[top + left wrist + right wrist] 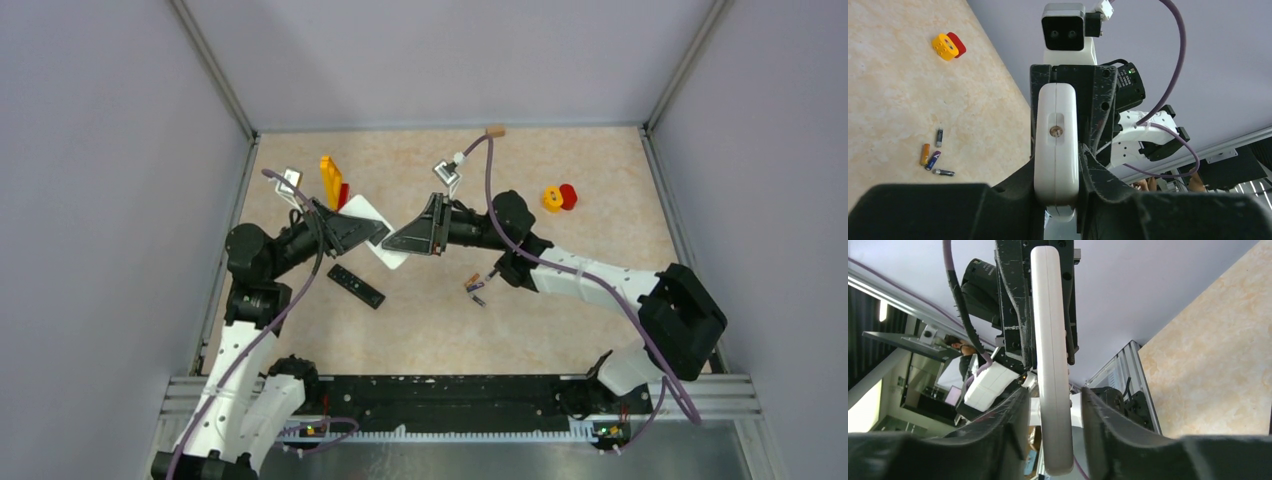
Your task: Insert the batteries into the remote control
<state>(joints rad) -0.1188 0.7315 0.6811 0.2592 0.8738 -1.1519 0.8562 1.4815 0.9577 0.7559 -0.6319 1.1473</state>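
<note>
Above the surface (898, 90), between both arms, the left fingers (1098, 185) clamp a white remote (1055, 145) at one end. The right fingers (1008, 420) flank its other end, a gap showing on both sides. Beyond, four batteries (933, 157) lie loose; the overhead view blurs them into one cluster.

White remote (1055, 150) up in the air, edge-on; four batteries (933, 160) (orange, purple, dark) lie loose, clustered together.
</note>
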